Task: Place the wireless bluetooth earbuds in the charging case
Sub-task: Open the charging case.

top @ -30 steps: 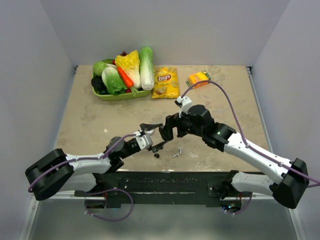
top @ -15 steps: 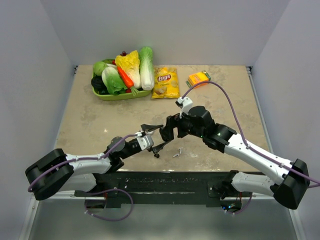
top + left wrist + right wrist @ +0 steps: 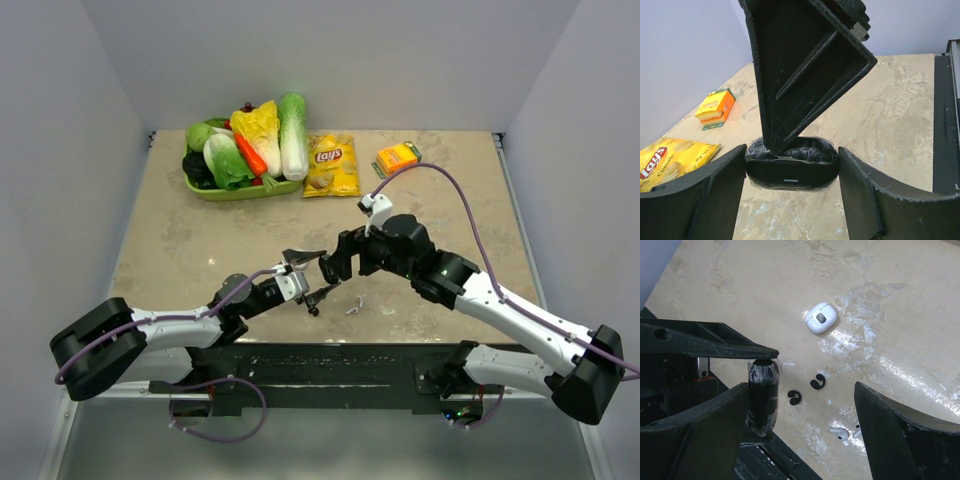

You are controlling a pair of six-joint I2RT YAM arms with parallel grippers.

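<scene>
Between the wide-open, empty fingers of the right pincer (image 3: 802,390), two black earbuds (image 3: 817,382) lie loose on the table (image 3: 890,300), near the black charging case (image 3: 790,176), which the left pincer (image 3: 792,156) grips by its two sides, partly open, with one right finger's tip against the case's top.

**Both arms at mid-table.** Left arm (image 3: 170,325) lies low along the near edge, its forearm angled in toward the centre. Left gripper (image 3: 791,165) is held level, jaws clamped on a black case (image 3: 790,179). Right arm (image 3: 500,300) reaches in from the right, wrist turned toward the left gripper. Right gripper (image 3: 801,405) is spread wide and grips nothing. One of its fingers (image 3: 800,65) points down, tip at the case's top edge.
</scene>
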